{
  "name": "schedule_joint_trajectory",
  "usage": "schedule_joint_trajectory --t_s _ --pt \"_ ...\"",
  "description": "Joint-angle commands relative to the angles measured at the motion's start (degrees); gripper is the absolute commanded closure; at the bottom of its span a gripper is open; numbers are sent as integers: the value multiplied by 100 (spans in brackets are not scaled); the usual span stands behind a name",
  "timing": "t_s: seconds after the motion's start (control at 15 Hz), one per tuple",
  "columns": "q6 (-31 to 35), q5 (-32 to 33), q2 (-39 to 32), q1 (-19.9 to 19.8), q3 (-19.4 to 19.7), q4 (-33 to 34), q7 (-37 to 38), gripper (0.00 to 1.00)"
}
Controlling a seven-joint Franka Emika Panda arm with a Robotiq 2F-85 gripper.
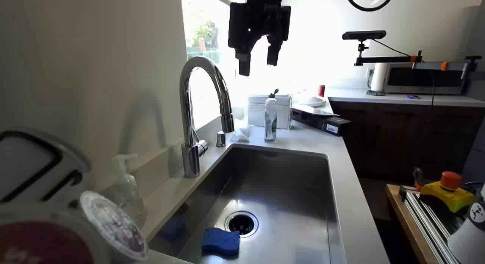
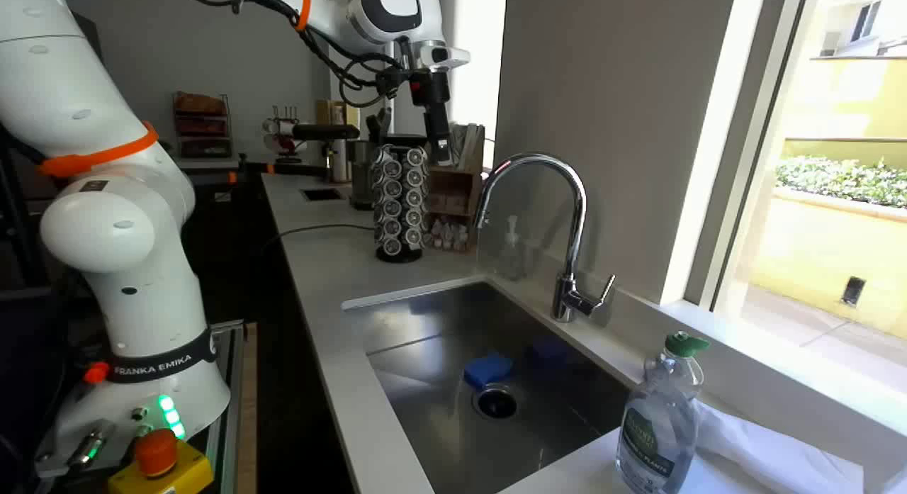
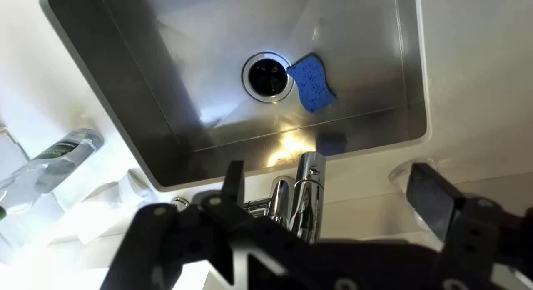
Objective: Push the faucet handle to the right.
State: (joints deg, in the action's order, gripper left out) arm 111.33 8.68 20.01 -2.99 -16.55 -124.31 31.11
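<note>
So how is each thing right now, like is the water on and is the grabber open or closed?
Gripper: open, holding nothing.
Faucet: no running water visible.
Faucet handle: slanting upward, not touched.
Drain: uncovered.
Blue sponge: lying in the sink, at the drain's edge.
Green-capped bottle: standing upright.
Base lights: lit green.

Arm's (image 2: 145, 186) white: rounded joints (image 2: 99, 232), orange straps (image 2: 106, 154), black cables (image 2: 280, 6) along forearm (image 2: 331, 19). Black base collar (image 2: 163, 362) reads FRANKA EMIKA, green lights (image 2: 171, 416) below. Fingers (image 3: 435, 202) are black, blocky, round screw heads (image 3: 485, 202) nearby.
</note>
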Motion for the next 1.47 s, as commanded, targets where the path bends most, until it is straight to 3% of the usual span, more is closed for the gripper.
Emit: schedule_joint_trajectory --t_s 0.0,0.53,0.73,1.0,1.4 --pt "-20 64 -22 181 156 12 50 0" --pt "-20 64 -22 182 156 12 50 0" --pt "-115 253 -327 -6 243 222 418 0" --pt "-241 498 -874 -248 613 608 996 0" --pt "-459 243 -1619 -197 1269 1373 761 0"
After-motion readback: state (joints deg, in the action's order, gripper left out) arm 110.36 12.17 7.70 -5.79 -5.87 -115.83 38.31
